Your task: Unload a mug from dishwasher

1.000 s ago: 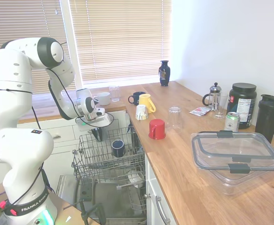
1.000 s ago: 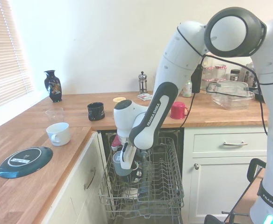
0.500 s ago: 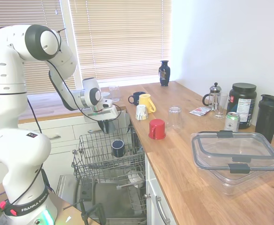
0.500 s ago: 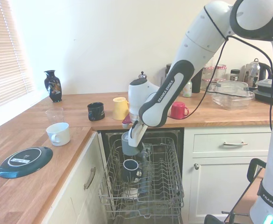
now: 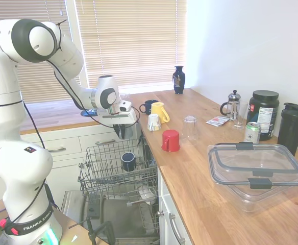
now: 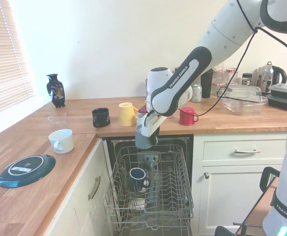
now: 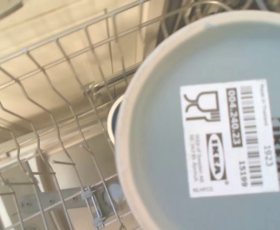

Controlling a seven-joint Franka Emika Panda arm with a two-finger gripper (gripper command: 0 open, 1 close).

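Here, left to right in the second exterior view: a dark plate [image 6: 25, 170] lies flat on the near counter [image 6: 45, 196], a white cup [image 6: 61, 141] stands behind it, and a black vase [image 6: 55, 90] stands at the back by the wall. Further along sit a navy mug [image 6: 100, 117] and a yellow mug [image 6: 126, 114], side by side.

The gripper [image 6: 145, 140] hangs above the open dishwasher [image 6: 151, 189], clenched on the mug [image 6: 143, 138]. The grey-blue mug is in the air, clear of the rack [image 6: 175, 196], just below the counter edge. In the wrist view its base [image 7: 212, 134] fills much of the picture, with a white label and barcode on it, and rack wires behind. The mug hangs upside down.

Below it, 1 dark mug [image 6: 137, 178] with a pale ring on top rests in the rack. The red mug [image 6: 187, 116] stands on the counter just right of the arm. A clear lidded box [image 6: 242, 98] sits farther right, with jars behind it.

The first exterior view shows the same from the other side: gripper [image 5: 122, 131] over the rack's back edge, red mug [image 5: 170, 140] upside down near the counter edge, an upturned glass [image 5: 190, 127] beside it.
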